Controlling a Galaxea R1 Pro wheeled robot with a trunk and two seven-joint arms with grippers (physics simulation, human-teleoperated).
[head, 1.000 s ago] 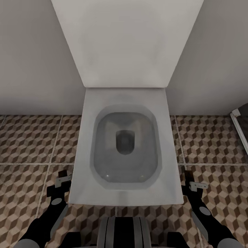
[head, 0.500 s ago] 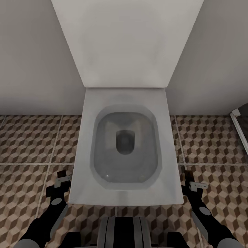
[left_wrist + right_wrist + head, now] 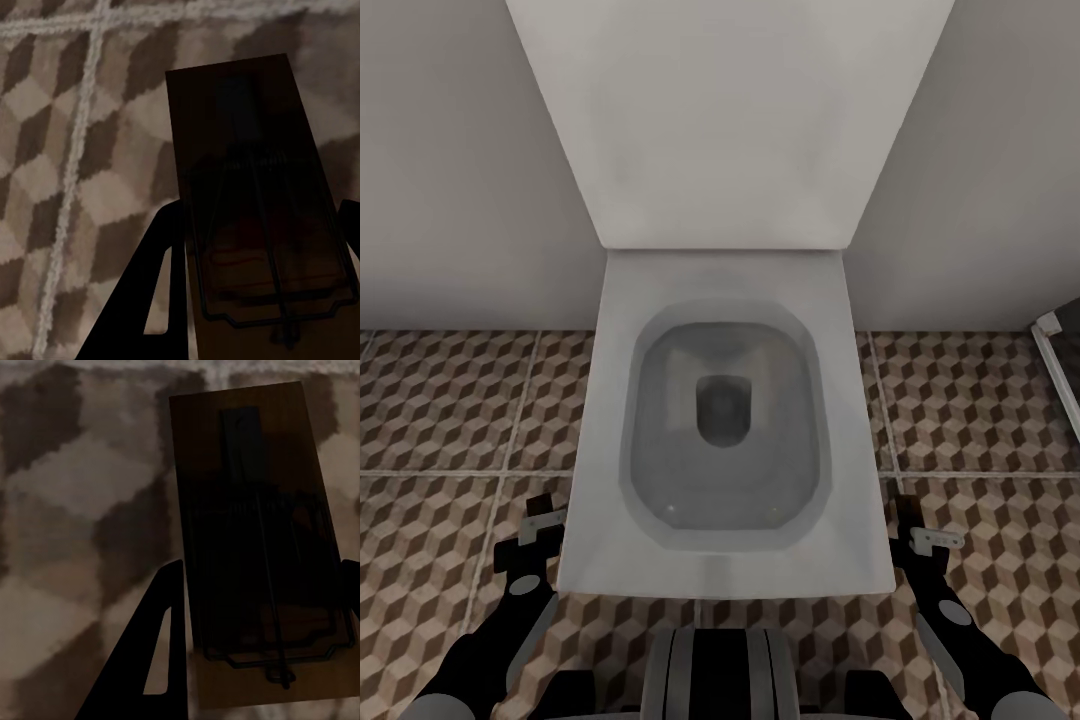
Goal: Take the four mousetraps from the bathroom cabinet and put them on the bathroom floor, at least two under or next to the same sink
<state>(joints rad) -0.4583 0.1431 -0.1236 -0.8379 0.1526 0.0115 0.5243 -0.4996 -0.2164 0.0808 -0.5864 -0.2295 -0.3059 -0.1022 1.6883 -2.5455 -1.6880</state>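
Observation:
In the left wrist view a dark-brown mousetrap (image 3: 247,180) with a wire spring lies flat between the fingers (image 3: 150,292) of my left gripper (image 3: 262,210), which is shut on it above the cube-patterned bathroom floor (image 3: 67,150). A second mousetrap (image 3: 251,525) is held the same way by my right gripper (image 3: 262,570) over the floor (image 3: 75,510). From the head view, the left gripper (image 3: 536,530) hangs low at the toilet's left side and the right gripper (image 3: 920,532) at its right. The cabinet and the sink are out of view.
A white square toilet (image 3: 720,560) with its lid (image 3: 725,120) raised stands straight ahead against the pale wall (image 3: 450,200), between my two arms. Patterned tiles (image 3: 450,410) spread out on both sides. A dark framed edge (image 3: 1060,360) shows at the far right.
The whole head picture has shifted very slightly. Both grippers keep their places and their hold on the traps.

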